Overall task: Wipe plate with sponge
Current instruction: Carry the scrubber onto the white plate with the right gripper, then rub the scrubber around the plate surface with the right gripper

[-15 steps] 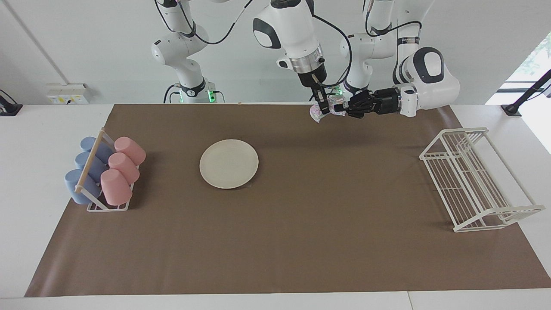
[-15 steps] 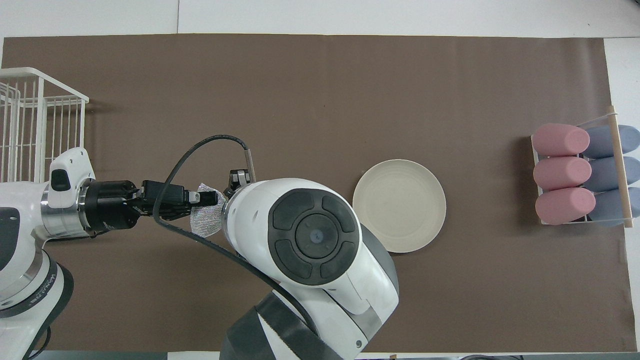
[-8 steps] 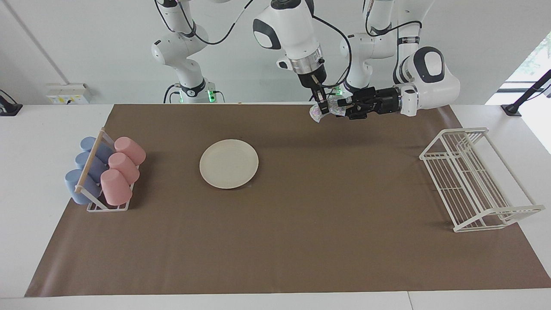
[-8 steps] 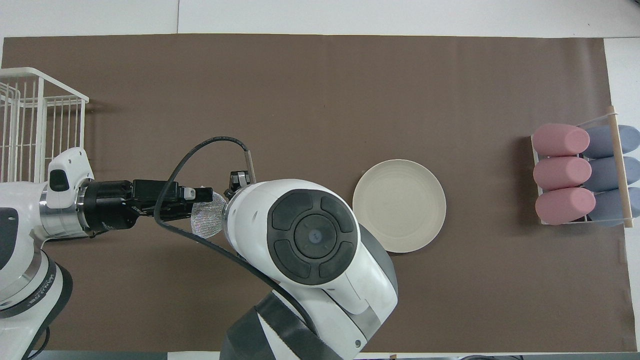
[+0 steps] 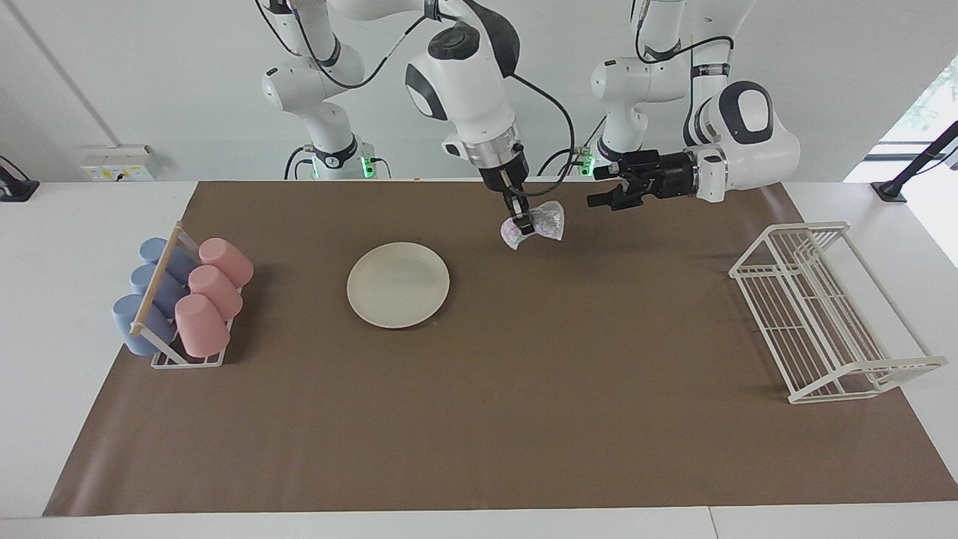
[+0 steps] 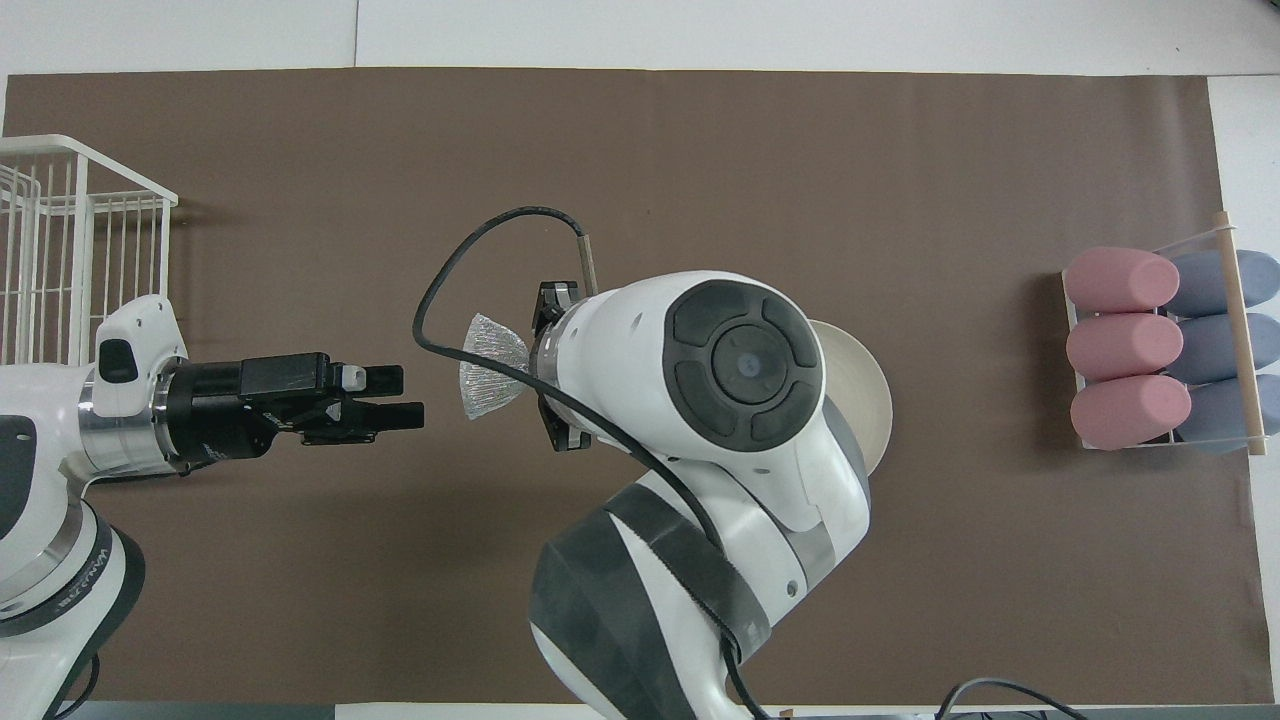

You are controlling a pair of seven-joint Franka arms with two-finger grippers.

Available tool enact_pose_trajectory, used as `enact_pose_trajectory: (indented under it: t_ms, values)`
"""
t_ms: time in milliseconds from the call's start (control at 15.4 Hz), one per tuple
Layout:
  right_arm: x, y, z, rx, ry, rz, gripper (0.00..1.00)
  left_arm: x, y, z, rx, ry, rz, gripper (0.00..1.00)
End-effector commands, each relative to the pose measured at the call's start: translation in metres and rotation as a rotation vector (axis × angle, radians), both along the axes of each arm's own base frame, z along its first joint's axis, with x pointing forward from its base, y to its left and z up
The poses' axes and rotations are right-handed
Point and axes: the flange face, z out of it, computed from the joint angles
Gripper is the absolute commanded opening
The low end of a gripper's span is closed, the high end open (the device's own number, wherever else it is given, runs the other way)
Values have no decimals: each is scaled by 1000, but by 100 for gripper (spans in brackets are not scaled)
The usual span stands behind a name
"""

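The cream plate (image 5: 398,284) lies on the brown mat; in the overhead view only its edge (image 6: 868,400) shows past the right arm. My right gripper (image 5: 520,223) points down and is shut on the silvery sponge (image 5: 545,222), held in the air over the mat beside the plate, toward the left arm's end. The sponge also shows in the overhead view (image 6: 487,367). My left gripper (image 5: 596,187) is open and empty, held level above the mat, a short gap from the sponge; it also shows in the overhead view (image 6: 408,397).
A rack of pink and blue cups (image 5: 179,299) stands at the right arm's end of the mat. A white wire dish rack (image 5: 823,314) stands at the left arm's end. The brown mat (image 5: 524,389) covers most of the table.
The left gripper has let go of the sponge and opened. The right gripper has carried the sponge away from it, lower and toward the plate.
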Motion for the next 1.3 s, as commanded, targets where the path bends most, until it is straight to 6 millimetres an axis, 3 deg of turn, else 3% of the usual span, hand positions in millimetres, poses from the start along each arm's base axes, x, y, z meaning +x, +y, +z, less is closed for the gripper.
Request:
enact_pose_trajectory:
  t_ms: [0,65,194,389,778,1037,1231]
  values:
    - [-3,-30,-28,-28,-20,71,0,-6,4,3,6,0,3,100]
    - [0,-46,-35,-34,-27,65,0,-5,4,2,8,2,4,100]
    - [-5,-81,-74,-72,21,29,0,-5,5,2,8,6,6,100]
    - [-28,-102,-123,-102,31,31,0,-5,2,2,51,9,-4,100]
    - [-34,-149,-171,-150,29,169,0,1,5,5,395,9,-77,100]
    - [-39,-155,-197,-169,52,256,0,4,-4,17,669,8,-157,100]
    - [-37,-173,-206,-176,47,297,0,8,-1,22,863,1,-159,100]
